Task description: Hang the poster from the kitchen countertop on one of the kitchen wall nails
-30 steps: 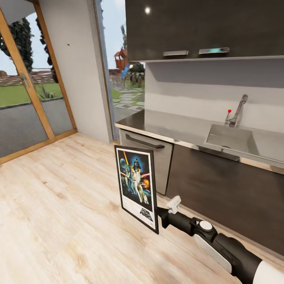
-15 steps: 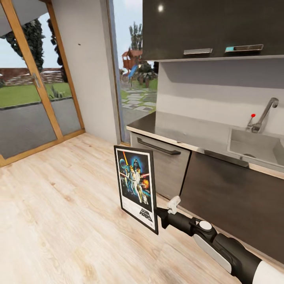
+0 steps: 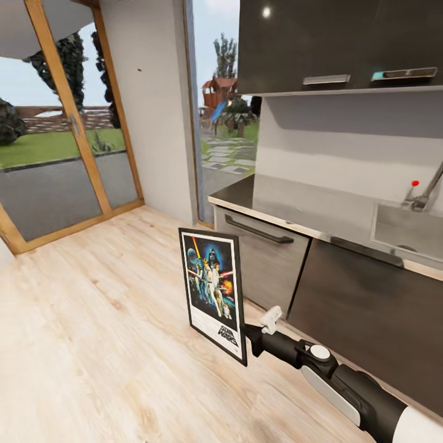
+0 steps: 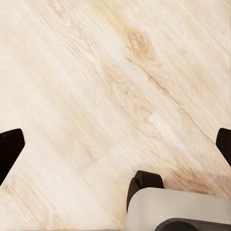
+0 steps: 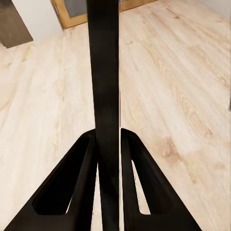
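Camera panned left; sink (image 3: 407,229) cut off, poster (image 3: 213,289) edge-gripped.

The poster (image 3: 213,294) stands upright above the wooden floor (image 3: 92,344), clamped at its lower right edge by the right gripper (image 3: 249,339). The kitchen countertop (image 3: 289,209) runs behind and to its right, with the sink (image 3: 406,231) at the far right. Glass doors (image 3: 61,123) lie to the left.

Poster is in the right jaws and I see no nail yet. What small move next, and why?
Probably keep turning the base left toward the plain grey wall by the glass door, searching for a nail. The poster hangs upright over the wooden floor, its frame edge clamped in the right gripper; the left gripper is open and empty.
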Tool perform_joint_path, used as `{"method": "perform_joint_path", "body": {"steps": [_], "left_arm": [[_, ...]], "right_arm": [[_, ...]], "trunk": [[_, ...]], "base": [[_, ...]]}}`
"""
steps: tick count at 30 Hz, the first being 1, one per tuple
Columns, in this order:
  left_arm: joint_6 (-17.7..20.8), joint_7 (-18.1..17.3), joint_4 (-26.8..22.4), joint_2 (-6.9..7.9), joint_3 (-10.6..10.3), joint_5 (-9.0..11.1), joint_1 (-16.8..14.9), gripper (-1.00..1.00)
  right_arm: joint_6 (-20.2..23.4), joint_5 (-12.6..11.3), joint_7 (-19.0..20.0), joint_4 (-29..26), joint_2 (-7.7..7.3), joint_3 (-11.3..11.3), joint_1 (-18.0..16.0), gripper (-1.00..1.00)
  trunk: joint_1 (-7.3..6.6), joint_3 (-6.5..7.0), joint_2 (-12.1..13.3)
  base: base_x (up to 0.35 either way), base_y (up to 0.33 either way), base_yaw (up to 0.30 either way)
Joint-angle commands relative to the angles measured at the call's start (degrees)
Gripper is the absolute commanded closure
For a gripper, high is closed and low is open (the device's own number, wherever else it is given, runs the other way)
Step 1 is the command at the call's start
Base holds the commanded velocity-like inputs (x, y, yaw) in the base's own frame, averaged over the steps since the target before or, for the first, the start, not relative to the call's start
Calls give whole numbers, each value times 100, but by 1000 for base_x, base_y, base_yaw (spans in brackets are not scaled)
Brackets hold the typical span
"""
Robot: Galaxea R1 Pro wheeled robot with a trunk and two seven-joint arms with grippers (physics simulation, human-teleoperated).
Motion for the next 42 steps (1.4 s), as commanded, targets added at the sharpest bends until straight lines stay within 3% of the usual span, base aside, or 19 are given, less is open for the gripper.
{"method": "perform_joint_path", "body": {"steps": [1,8,30,35,38,40,42], "left_arm": [[-5,-34,-4,-3,15,7,1,-100],[-10,-40,-4,-3,14,7,1,-100],[-16,-59,-44,-7,-22,5,1,-100],[53,-73,-598,-32,-47,5,1,-100],[317,-83,-1172,-72,-152,1,1,-100],[999,-73,-1632,-107,-496,3,1,-100],[1389,-67,-1895,-119,-696,5,1,-100]], "right_arm": [[27,-73,20,-2,-4,9,-6,100],[20,-73,21,7,-2,9,-6,100],[3,-80,36,206,-22,-4,-6,100],[1,-82,40,181,-39,-56,-6,100],[1,-82,47,165,-45,-86,-6,100],[4,-82,52,106,-52,-102,-6,100],[11,-82,54,64,-58,-110,-6,100]], "trunk": [[0,-4,-3],[-154,121,278],[-637,516,1160],[-747,606,1361],[-813,660,1481],[-856,696,1561],[-900,732,1642]], "base": [[0,0,281],[0,0,177],[0,0,8],[0,0,0],[0,0,0],[0,0,0],[0,0,0]]}}
